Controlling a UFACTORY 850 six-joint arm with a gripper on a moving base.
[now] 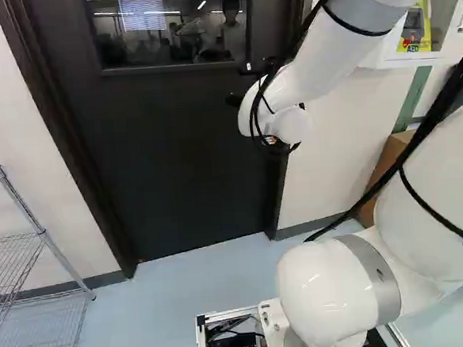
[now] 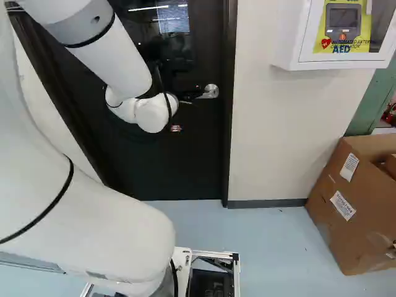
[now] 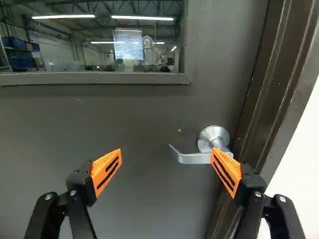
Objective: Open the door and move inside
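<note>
Wrist view: handle (image 3: 195,158) apparently beyond jaws

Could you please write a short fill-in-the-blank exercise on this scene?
The gripper is not shut but ____. Its pads are coloured ____. The door, with its silver lever, is not ajar but ____. The box on the floor is made of ____.

Missing words: open; orange; closed; cardboard.
</note>
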